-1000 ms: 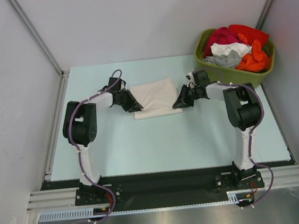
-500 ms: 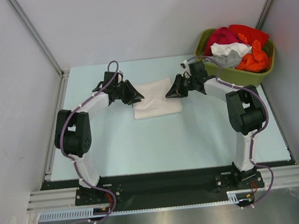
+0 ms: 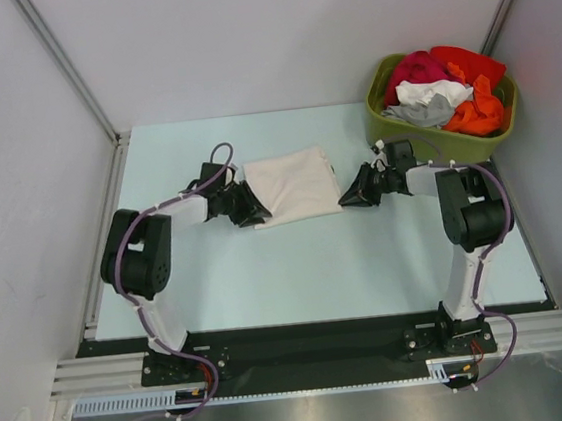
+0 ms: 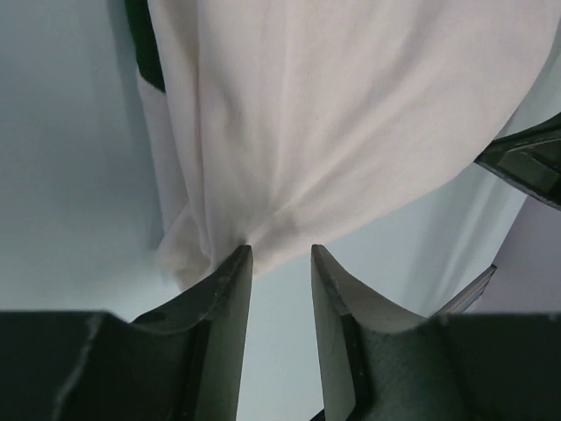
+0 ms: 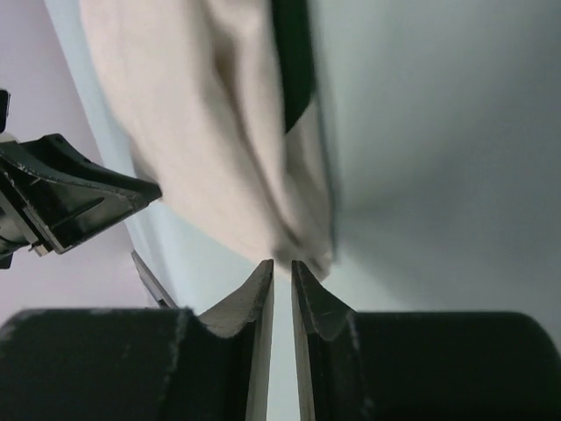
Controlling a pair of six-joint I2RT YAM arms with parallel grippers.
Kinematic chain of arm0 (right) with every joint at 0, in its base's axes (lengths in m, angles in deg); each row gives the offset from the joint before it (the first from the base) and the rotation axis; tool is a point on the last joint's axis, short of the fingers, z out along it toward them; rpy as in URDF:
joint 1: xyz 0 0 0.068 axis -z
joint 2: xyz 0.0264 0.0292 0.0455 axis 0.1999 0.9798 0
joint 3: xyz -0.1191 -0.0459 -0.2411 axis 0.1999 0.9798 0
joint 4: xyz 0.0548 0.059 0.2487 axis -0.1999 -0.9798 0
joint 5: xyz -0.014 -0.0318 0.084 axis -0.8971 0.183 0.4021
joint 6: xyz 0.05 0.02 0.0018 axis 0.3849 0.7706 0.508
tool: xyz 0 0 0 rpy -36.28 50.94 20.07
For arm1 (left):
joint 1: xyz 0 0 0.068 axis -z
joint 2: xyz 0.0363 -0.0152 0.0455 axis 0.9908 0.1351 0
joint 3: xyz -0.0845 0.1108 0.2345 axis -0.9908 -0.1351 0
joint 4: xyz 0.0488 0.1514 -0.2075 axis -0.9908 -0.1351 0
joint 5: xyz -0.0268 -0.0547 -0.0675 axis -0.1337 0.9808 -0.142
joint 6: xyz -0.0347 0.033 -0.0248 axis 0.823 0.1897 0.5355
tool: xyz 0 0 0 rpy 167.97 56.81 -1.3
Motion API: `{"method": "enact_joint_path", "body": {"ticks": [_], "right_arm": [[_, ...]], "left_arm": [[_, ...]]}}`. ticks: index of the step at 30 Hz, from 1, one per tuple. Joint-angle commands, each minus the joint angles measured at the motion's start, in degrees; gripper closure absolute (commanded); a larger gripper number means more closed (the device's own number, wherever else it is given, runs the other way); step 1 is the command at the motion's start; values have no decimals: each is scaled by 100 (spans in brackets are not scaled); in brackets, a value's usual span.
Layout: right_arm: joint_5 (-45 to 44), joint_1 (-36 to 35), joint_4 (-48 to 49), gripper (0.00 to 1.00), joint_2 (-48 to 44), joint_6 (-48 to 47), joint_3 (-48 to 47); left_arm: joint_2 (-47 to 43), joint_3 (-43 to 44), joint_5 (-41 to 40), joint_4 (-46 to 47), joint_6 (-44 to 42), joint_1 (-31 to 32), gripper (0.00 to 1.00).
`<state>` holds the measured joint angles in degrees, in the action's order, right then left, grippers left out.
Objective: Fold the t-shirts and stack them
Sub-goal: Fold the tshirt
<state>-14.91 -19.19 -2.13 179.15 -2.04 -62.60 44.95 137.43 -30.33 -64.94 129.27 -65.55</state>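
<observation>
A cream-white t-shirt (image 3: 293,184) lies folded as a rectangle in the middle of the table. My left gripper (image 3: 253,209) sits low at its near left corner. In the left wrist view the left gripper (image 4: 279,259) is open with only table between its fingers, and the t-shirt (image 4: 351,114) bunches just past the left fingertip (image 4: 238,263). A dark green strip (image 4: 140,44) shows at the shirt's edge. My right gripper (image 3: 348,196) is at the near right corner. Up close the right gripper (image 5: 281,268) is open by a narrow, empty slit, and the t-shirt (image 5: 193,132) starts just beyond its tips.
An olive-green tub (image 3: 444,139) at the back right holds red, white, grey and orange clothes, close behind the right arm. White walls and metal rails bound the pale table (image 3: 297,269) at left, back and right.
Both grippers were at the shirt's left and right sides half a second ago and have shifted slightly to its near corners. The shirt now lies slightly turned.
</observation>
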Motion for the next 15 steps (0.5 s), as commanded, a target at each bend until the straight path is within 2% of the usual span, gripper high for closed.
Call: {"method": "enact_joint_path", "body": {"ticks": [1,3,6,9,12,15], "right_arm": [[80,-104,111,81,-841,14,66],[124,-104,199,80,-1069,277,136],[247,-121,1182,77,-879,961,207],[361,-218,2148,76,-387,1769,119],[168,-350,3272,76,273,2141,93],[-288,-403,3609,77,704,2274,277]], "left_arm": [[-741,29,-327,-385,-393,1,60],[-978,257,-397,-377,-296,62,59],[-953,644,-293,-237,-34,194,58],[-550,934,-29,290,440,387,58],[13,1058,349,1140,880,703,58],[558,1119,533,1740,1101,924,60]]}}
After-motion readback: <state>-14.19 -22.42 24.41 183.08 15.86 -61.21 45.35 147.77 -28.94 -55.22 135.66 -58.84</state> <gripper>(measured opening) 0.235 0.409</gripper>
